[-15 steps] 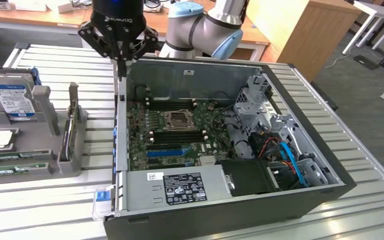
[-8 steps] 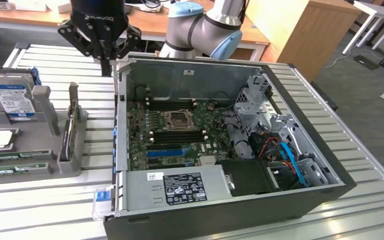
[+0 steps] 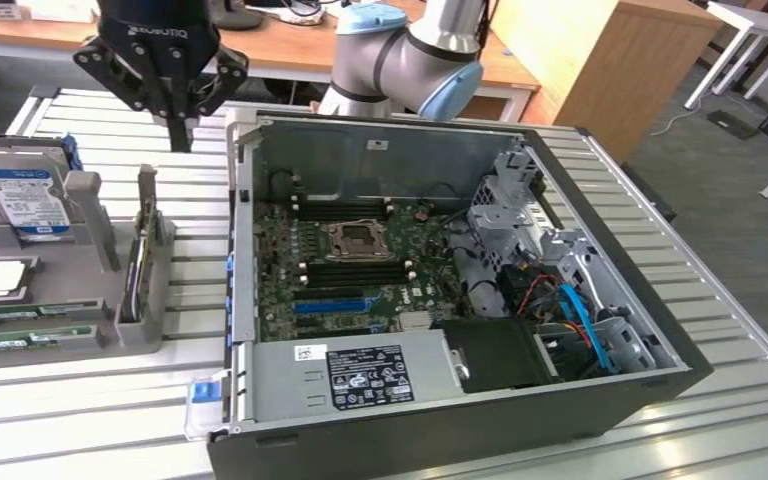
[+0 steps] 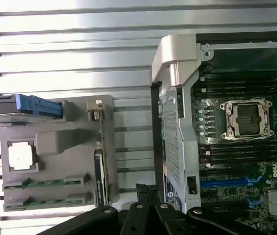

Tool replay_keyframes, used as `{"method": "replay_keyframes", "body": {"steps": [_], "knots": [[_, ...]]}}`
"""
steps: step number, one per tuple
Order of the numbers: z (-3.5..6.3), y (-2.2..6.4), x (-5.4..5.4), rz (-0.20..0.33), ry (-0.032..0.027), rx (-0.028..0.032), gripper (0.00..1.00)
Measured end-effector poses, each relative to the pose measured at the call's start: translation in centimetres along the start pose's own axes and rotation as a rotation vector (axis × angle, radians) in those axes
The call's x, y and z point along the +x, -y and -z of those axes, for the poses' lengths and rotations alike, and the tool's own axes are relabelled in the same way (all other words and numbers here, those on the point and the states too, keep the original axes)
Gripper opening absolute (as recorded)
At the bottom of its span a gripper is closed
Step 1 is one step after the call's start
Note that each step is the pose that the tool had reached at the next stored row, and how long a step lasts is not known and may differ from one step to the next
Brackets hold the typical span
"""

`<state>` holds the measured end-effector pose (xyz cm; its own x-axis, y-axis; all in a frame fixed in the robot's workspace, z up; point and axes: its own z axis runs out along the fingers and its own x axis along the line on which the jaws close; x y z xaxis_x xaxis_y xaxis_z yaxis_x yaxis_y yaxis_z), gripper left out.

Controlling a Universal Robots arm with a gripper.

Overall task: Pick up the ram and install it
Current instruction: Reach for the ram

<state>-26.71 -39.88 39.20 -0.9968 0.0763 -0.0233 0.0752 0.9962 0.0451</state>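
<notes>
gripper (image 3: 180, 135), fingers pressed together and empty, hangs above the far end of the grey holder tray (image 3: 84, 285) beside the open computer case (image 3: 241, 200); two ram sticks (image 3: 24, 338) stand at its near end, lengthwise square to the case wall.

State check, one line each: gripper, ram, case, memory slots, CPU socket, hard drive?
gripper: shut, empty, above the table beside the case.
ram: two sticks standing on edge in the grey holder, not gripped.
case: side open, inside exposed.
memory slots: look empty.
CPU socket: bare, no cooler.
hard drive: upright in the holder.
</notes>
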Motion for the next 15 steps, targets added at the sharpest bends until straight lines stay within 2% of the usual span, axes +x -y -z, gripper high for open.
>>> {"method": "replay_keyframes", "body": {"steps": [15], "knots": [[0.07, 0.37, 4.9, -0.002, 0.0000, 0.0001, 0.11]]}}
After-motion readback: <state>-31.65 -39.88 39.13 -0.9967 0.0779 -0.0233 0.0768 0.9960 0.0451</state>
